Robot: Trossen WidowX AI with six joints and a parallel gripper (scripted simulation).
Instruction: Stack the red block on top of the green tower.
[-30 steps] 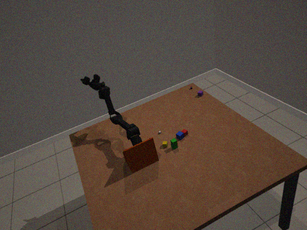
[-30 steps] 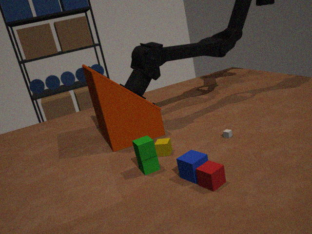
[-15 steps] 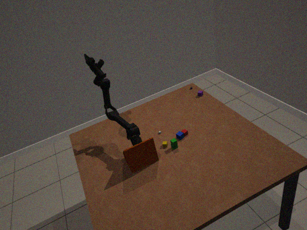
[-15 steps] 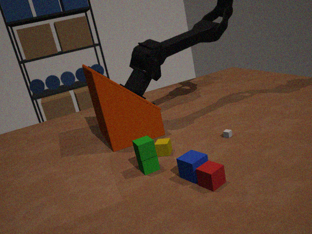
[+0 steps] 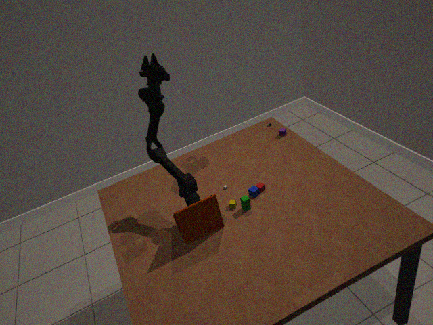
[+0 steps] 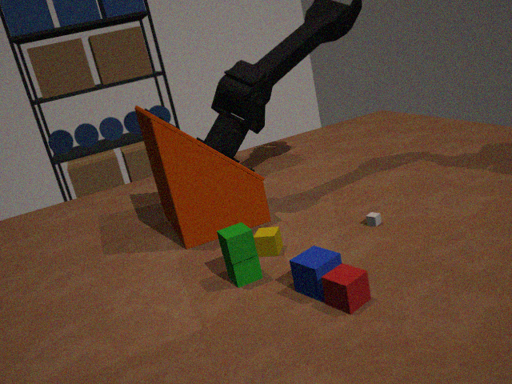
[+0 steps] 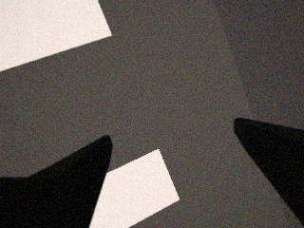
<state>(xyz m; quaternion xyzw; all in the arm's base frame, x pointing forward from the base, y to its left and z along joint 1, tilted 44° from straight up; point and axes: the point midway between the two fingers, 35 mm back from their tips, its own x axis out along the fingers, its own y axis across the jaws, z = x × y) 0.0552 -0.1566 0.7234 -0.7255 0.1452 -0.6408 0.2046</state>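
Note:
The red block (image 5: 260, 186) (image 6: 346, 287) lies on the table (image 5: 297, 223) (image 6: 124, 322), right up against the blue block or nearly so. The green tower (image 5: 245, 203) (image 6: 240, 254) is two green blocks, one on the other, and stands upright between the blue block and the orange panel. My gripper (image 5: 149, 55) (image 7: 173, 129) is open and empty, pointing up high above the table, far from the blocks. The exterior view does not show its fingers. The wrist view shows only bare surfaces and bright patches between the fingertips, no block.
The blue block (image 5: 254, 191) (image 6: 312, 270) sits beside the red one. A yellow block (image 5: 232, 204) (image 6: 270, 242) stands close behind the tower. A small white cube (image 5: 224, 187) (image 6: 373, 219), a purple block (image 5: 282, 131) and a tall slanted orange panel (image 5: 199, 220) (image 6: 210, 198) by the arm's base are also there.

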